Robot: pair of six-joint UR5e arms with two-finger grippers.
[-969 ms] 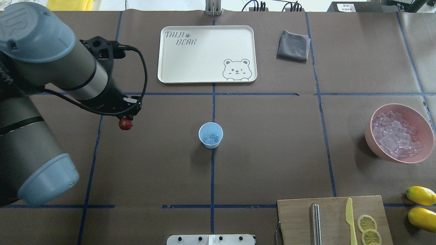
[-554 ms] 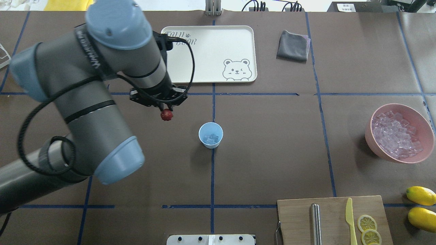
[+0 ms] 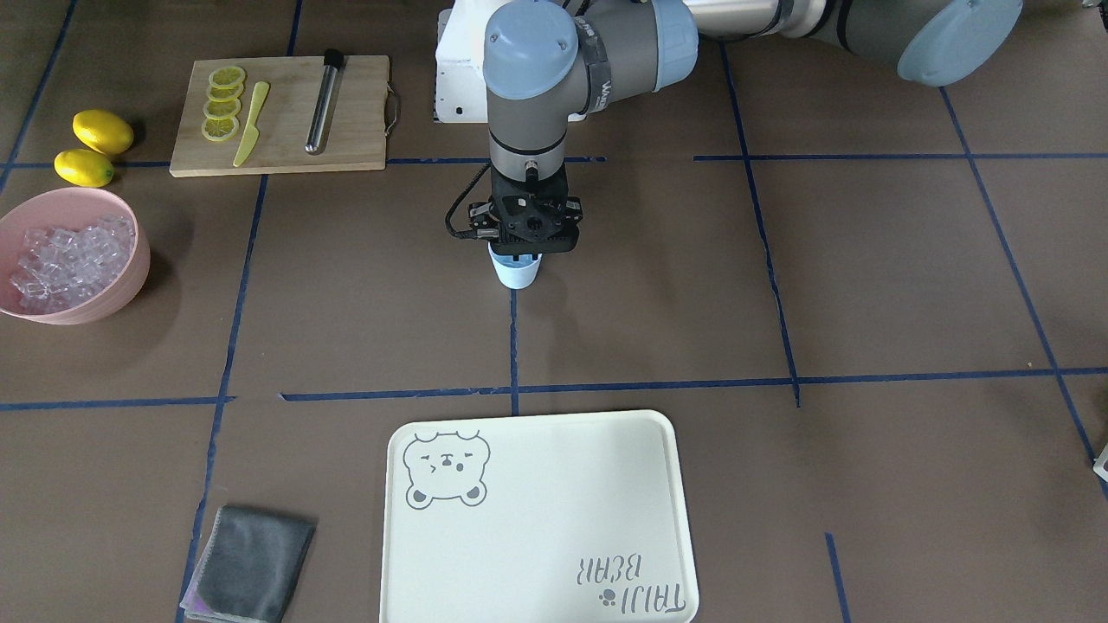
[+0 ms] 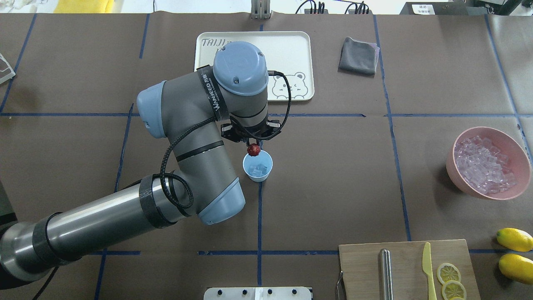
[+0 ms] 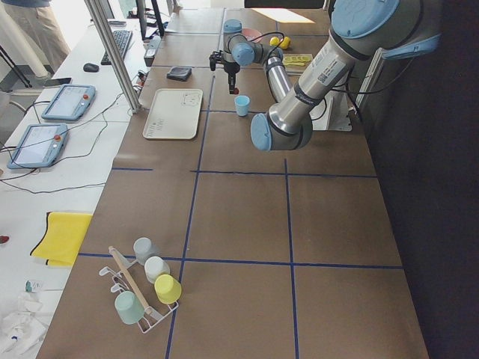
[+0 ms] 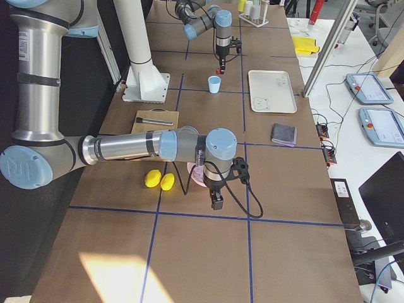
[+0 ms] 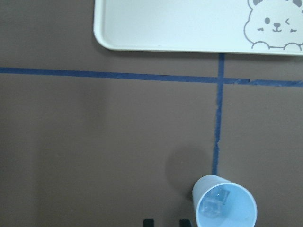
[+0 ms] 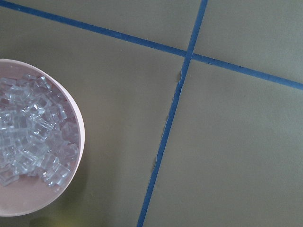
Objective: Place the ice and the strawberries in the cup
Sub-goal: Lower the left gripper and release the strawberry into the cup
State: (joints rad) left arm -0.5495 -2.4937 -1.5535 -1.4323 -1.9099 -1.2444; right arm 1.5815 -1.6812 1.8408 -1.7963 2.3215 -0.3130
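Cream bear tray (image 4: 291,50) sits at the far side of the brown worktop (image 4: 333,187), with a folded grey cloth (image 4: 359,56) just right of it. Pink bowl (image 4: 510,143) is over on the right. The near corner has a wooden cutting board (image 4: 362,271) carrying a metal rod (image 4: 386,275), yellow knife (image 4: 428,271) and lemon slices (image 4: 449,273), with 2 whole lemons (image 4: 515,239) beside it.

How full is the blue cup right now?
Nearly empty: the cup holds a few ice cubes; the strawberry hangs above its rim in the left end effector.
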